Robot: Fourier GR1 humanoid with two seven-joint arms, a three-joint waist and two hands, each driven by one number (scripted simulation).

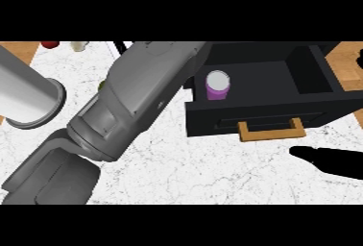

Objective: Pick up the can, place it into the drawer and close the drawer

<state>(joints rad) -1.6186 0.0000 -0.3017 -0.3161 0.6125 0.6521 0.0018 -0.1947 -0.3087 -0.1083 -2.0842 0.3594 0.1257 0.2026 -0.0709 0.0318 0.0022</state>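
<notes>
A purple can [218, 85] with a pale lid stands upright inside the open black drawer [312, 103], near its left wall. The drawer has a wooden handle [272, 130] on its front. My left forearm [135, 103] runs from the lower left up to the drawer's left rear corner. Its hand does not stand out against the black drawer, so I cannot tell whether it touches the can. My right hand [330, 161] lies open at the right edge, below the drawer front, with straight fingers pointing left and nothing in it.
A large grey cylinder [27, 97] stands on the marble counter [205, 168] at the left. A red item [50, 44] and a cream item [78, 45] sit at the top left. Wood surface [349, 60] shows beyond the drawer.
</notes>
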